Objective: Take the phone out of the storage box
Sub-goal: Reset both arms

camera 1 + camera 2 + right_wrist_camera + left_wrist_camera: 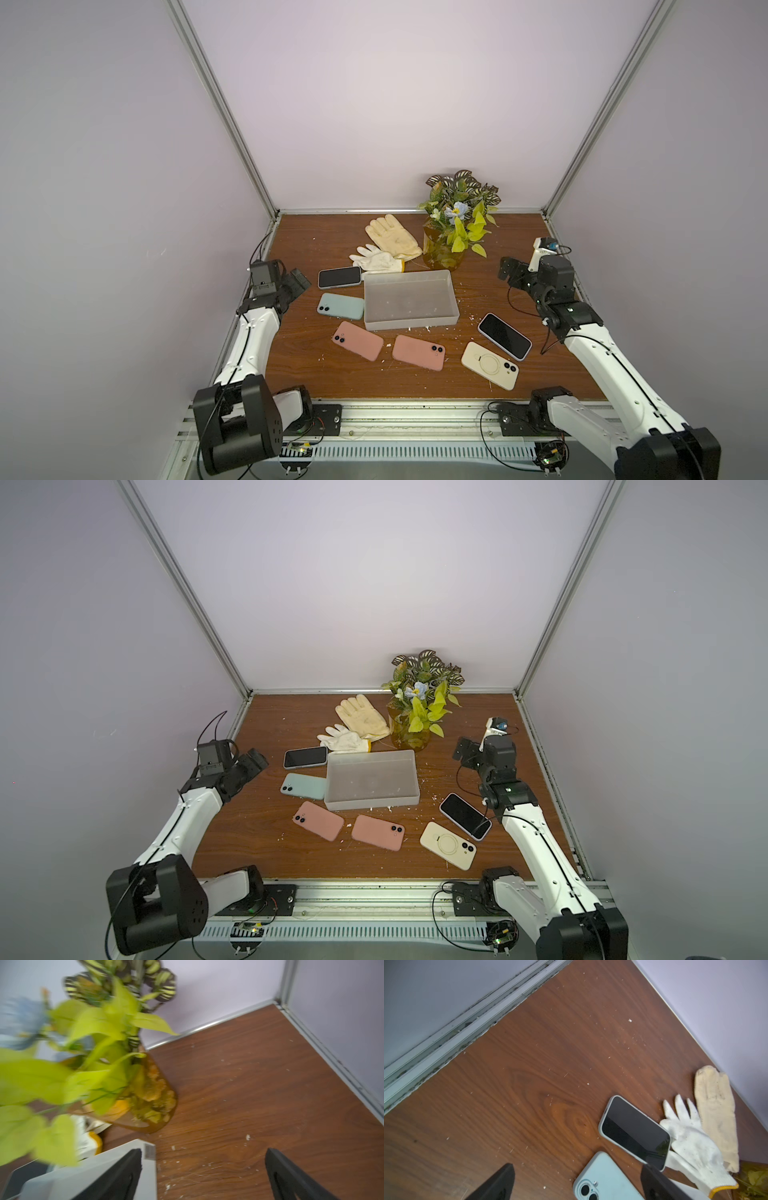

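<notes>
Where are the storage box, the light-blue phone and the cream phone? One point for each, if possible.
storage box [411,324], in a top view, on its near wall.
light-blue phone [340,306], in a top view, middle of its back.
cream phone [490,365], in a top view, middle of its back.

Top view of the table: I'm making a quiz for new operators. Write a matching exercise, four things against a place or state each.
Things: 1 storage box; 2 pale blue phone; 3 cream phone; 4 white glove.
Places or states: a front right of the table; b just behind the box; c holds no phone; d beside the box's left wall.
Pairs: 1-c, 2-d, 3-a, 4-b.
</notes>
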